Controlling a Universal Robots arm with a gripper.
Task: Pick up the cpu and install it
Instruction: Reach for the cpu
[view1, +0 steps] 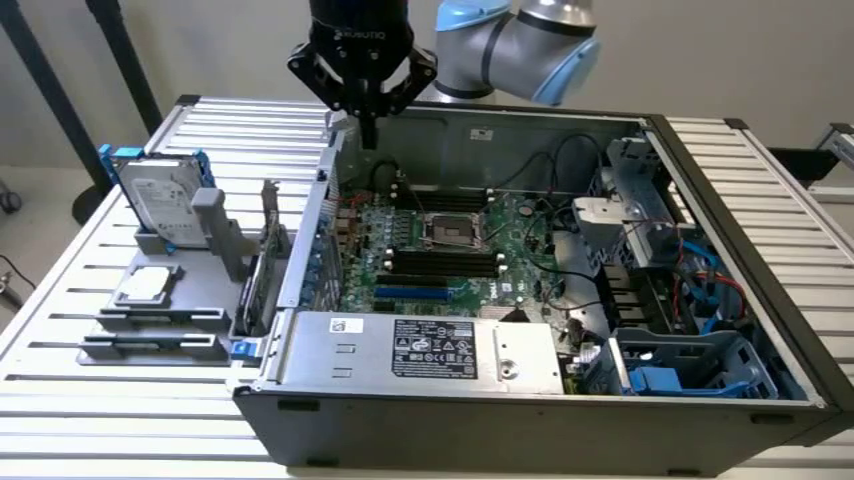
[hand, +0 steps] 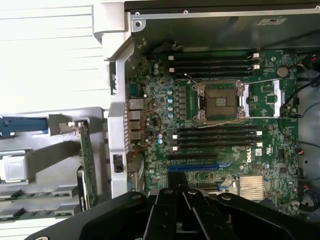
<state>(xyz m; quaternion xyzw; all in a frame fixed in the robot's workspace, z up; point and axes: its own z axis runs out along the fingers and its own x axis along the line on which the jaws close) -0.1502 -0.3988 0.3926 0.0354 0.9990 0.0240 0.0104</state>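
The cpu, a small silver square with a pale rim, lies flat on a grey holder at the exterior view's left, outside the computer case. In the wrist view the cpu is a pale square at the picture's edge. My gripper hangs high over the case's back left corner, well away from the cpu, shut with nothing in it. Its black fingers meet in the wrist view. The empty cpu socket sits open mid-motherboard, and the socket has its metal frame raised.
A silver hard drive in a blue frame stands upright behind the cpu. The open case holds the green motherboard, a power supply, cables and blue drive bays. An expansion card stands beside the case wall.
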